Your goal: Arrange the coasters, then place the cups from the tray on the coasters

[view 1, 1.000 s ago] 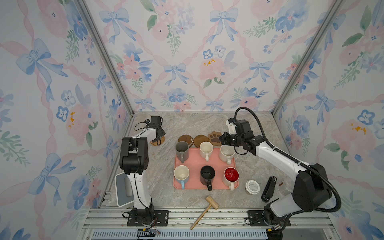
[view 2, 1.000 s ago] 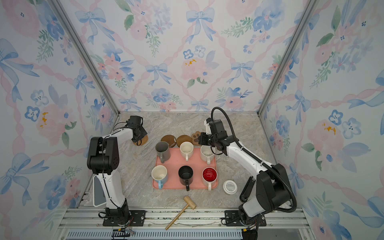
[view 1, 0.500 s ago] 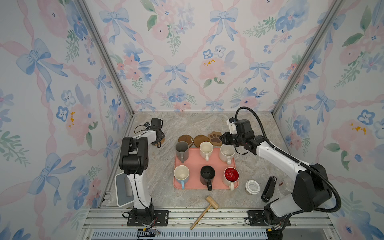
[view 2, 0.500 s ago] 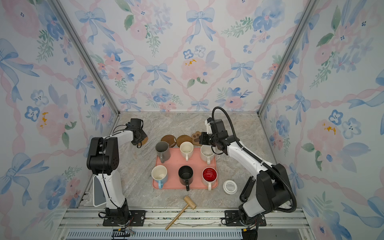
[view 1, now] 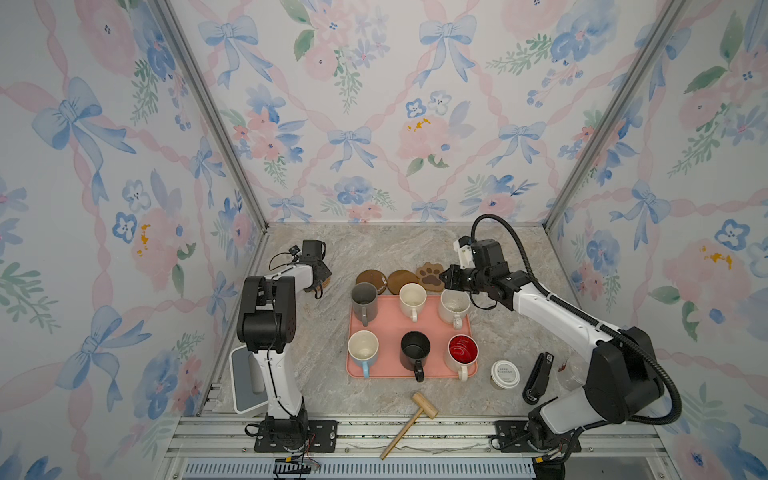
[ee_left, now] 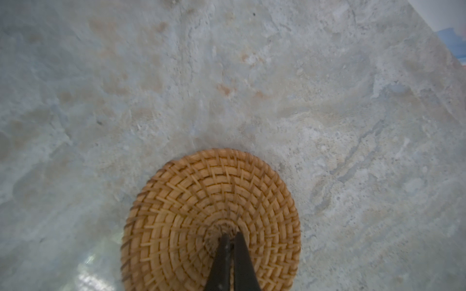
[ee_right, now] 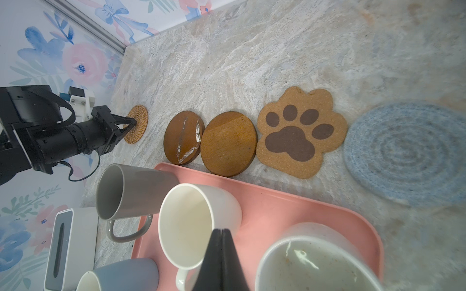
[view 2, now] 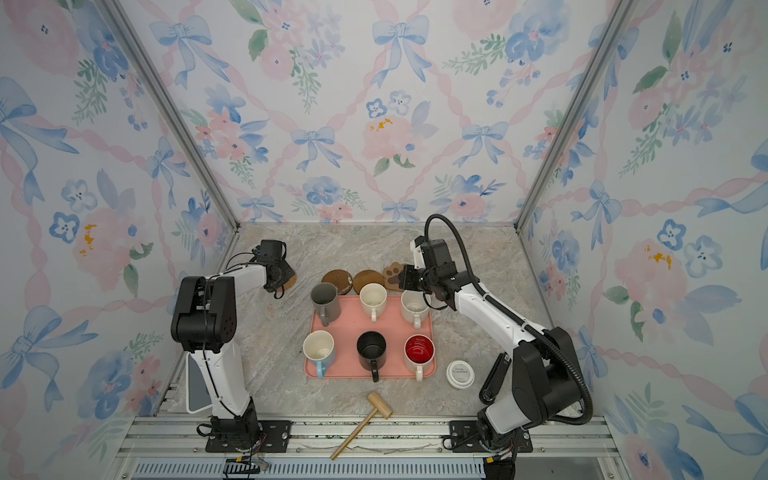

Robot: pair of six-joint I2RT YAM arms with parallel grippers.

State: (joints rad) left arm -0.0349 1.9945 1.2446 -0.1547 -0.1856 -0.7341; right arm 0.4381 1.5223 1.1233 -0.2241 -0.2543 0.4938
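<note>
A pink tray lay on marble, its long axis running left to right in both top views. Its six mugs, from the grey mug to the red-lined mug, turned their handles toward the near rail. Along the tray's far edge sat two wooden rounds and a paw coaster, toes toward the back wall, with bare marble beyond. Only the right wrist view showed the grey-blue coaster. The left gripper, fingers together, met the rattan coaster at its centre. The right gripper, also closed, hung over the tray.
</note>
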